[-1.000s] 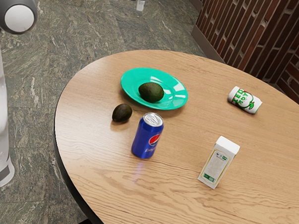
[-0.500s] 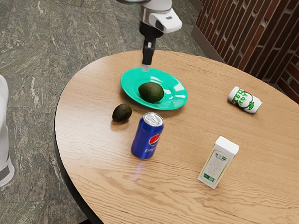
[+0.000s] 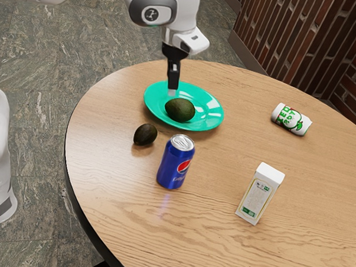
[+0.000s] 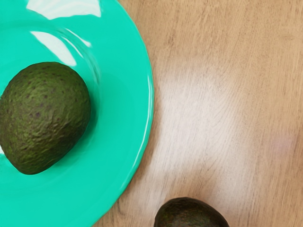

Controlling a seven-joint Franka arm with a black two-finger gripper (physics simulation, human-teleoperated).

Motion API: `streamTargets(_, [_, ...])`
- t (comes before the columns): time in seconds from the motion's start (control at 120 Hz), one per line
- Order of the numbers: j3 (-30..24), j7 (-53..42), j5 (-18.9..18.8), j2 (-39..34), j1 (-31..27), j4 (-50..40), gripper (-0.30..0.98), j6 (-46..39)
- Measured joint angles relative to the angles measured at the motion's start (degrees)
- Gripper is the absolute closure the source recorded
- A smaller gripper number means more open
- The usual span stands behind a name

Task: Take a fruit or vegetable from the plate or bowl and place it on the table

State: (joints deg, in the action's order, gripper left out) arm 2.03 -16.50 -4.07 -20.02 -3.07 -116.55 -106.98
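My gripper [image 3: 172, 90] points down over the far part of the green plate [image 3: 211, 118], just behind and above the avocado [image 3: 180, 110] lying on it. Whether its fingers are spread cannot be made out from the side. In the wrist view the green avocado [image 4: 45, 116] rests on the plate [image 4: 120, 113], with nothing seen around it but plate. A second, darker avocado [image 3: 145, 135] lies on the wooden table [image 3: 218, 165], beside the plate; part of this dark avocado [image 4: 190, 215] appears in the wrist view too.
A blue Pepsi can [image 3: 175, 163] stands upright near the darker avocado. Farther toward the exterior view's right are an upright white carton [image 3: 260, 195] and a white-and-green can [image 3: 291, 119] on its side. A brick wall rises behind the table.
The arm has swung in from the exterior view's top edge to above the plate, and over the last half second my hand has lowered slightly toward the avocado. The objects have stayed put.
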Motion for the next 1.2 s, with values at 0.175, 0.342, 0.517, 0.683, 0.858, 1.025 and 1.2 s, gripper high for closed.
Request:
streamTargets(0.175, [1.6, 0.1, 0.0, -0.2, 0.4, 0.0, 0.02, -2.1])
streamTargets(0.342, [18.7, 0.2, -2.3, -0.8, 17.4, 0.3, 0.02, -3.5])
streamTargets(0.517, [27.9, 0.3, -4.5, 1.5, 27.4, 1.5, 0.02, -4.2])
streamTargets(0.683, [34.5, 0.3, -5.9, 3.0, 31.8, 2.1, 0.02, -4.5])
streamTargets(0.858, [45.1, 0.4, -7.6, 2.8, 42.6, 4.2, 0.02, -4.7])
streamTargets(1.025, [58.8, 0.4, -9.5, 1.4, 56.9, 6.0, 0.02, -4.6])
streamTargets(1.2, [62.2, 0.4, -10.6, 3.3, 58.7, 6.0, 0.02, -4.6])
